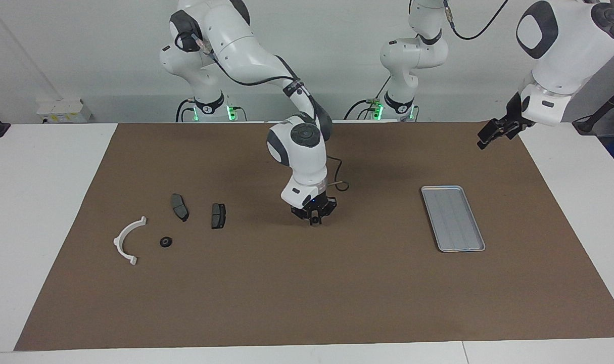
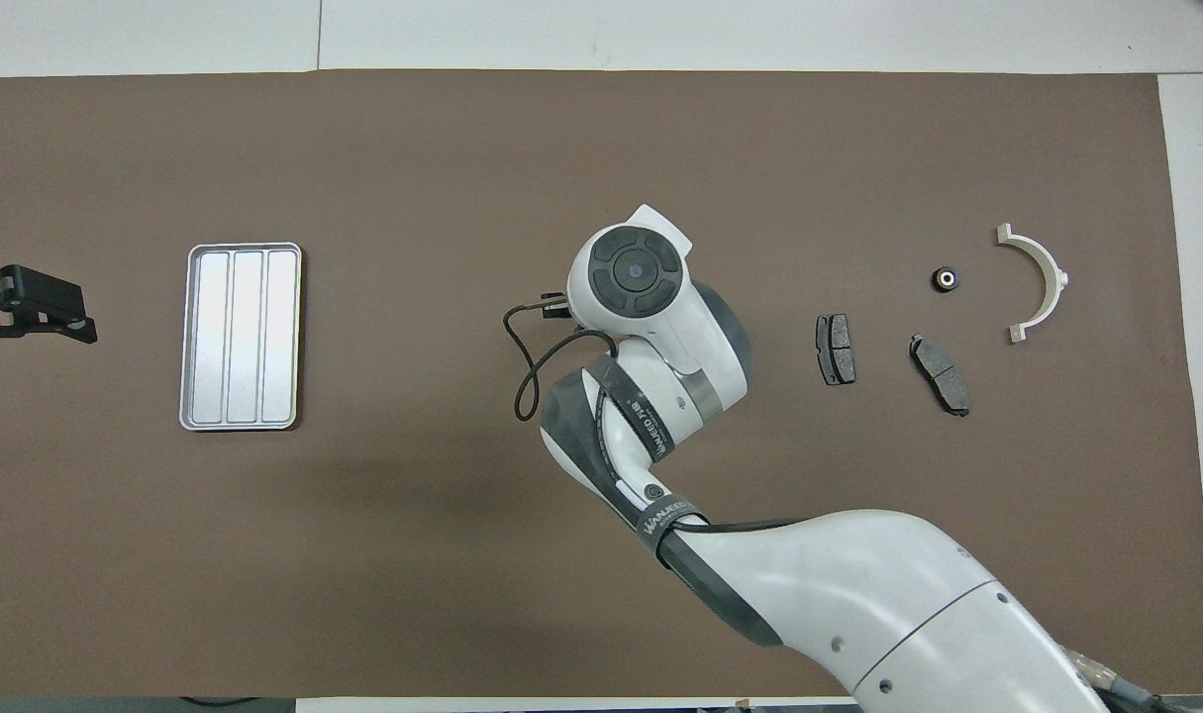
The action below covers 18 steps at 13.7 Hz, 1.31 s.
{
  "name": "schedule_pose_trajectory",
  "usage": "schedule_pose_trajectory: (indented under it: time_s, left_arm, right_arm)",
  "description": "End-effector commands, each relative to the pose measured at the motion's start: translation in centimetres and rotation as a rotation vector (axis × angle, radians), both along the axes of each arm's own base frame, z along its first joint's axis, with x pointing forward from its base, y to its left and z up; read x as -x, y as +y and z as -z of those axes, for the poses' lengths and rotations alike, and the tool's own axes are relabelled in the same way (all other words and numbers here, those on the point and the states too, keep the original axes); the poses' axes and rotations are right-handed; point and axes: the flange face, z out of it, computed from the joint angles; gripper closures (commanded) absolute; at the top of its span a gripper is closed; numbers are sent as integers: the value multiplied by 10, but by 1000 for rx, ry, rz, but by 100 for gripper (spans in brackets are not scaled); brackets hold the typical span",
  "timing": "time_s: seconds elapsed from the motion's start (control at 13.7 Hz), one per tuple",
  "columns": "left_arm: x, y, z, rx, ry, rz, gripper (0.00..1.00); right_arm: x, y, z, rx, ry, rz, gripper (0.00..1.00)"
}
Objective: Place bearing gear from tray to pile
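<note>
Brown matting covers the white worktop, with both arm bases against a pale wall. At mid-worktop, between tray and pile, the right end effector hangs low over the mat, its fingertips pressed together on what looks like a small dark round part, probably the bearing gear; the part is too small to be sure of, and the overhead view hides it under the wrist. The tray, toward the left arm's end, shows no parts in it. Toward the right arm's end lies the pile: a white semicircular bracket, a small black ring-shaped part just beside it, and two dark brake pads a little nearer the robots. The left end effector waits up in the air over the mat's edge near the tray, fingers spread.

The step in hand seems to be the carry to the pile. To do it well, I would lift enough to clear the mat, travel level toward the bracket, descend into the bare patch among the parts, and release only once the gear rests, so that it does not roll.
</note>
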Motion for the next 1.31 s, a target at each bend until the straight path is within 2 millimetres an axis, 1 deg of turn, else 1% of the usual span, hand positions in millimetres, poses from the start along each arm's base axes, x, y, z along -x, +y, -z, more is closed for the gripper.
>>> schedule_pose_trajectory:
  time_s: [0.0, 0.15, 0.29, 0.36, 0.44, 0.51, 0.58, 0.66, 0.8, 0.87, 1.24]
  left_arm:
    - [7, 1, -2, 12, -16, 1, 0]
    - [7, 0, -2, 12, -16, 3, 0]
    - [7, 0, -2, 12, -16, 3, 0]
    - [7, 0, -2, 12, -16, 3, 0]
    - [7, 0, -2, 12, -16, 3, 0]
    - [7, 1, -2, 12, -16, 1, 0]
    - [7, -1, -2, 12, -16, 4, 0]
    - [7, 0, -2, 12, -16, 3, 0]
    - [7, 0, -2, 12, -16, 3, 0]
    - [7, 0, -2, 12, -16, 3, 0]
    - [7, 1, -2, 12, -16, 1, 0]
  right_arm:
    - [-41, -57, -38, 11, -1, -29, 100]
    - [-54, -103, -61, 22, 1, -51, 100]
    - [-68, -160, -73, 41, 12, -93, 100]
    - [-71, -182, -76, 49, 25, -99, 100]
    - [-76, -213, -74, 60, 45, -104, 100]
    - [-80, -252, -64, 67, 58, -109, 100]
    - [-79, -285, -57, 72, 67, -108, 100]
    - [-76, -305, -50, 75, 78, -119, 100]
    - [-64, -332, -39, 79, 106, -130, 100]
    - [-57, -337, -32, 80, 100, -135, 100]
    - [-31, -337, 1, 82, 81, -138, 100]
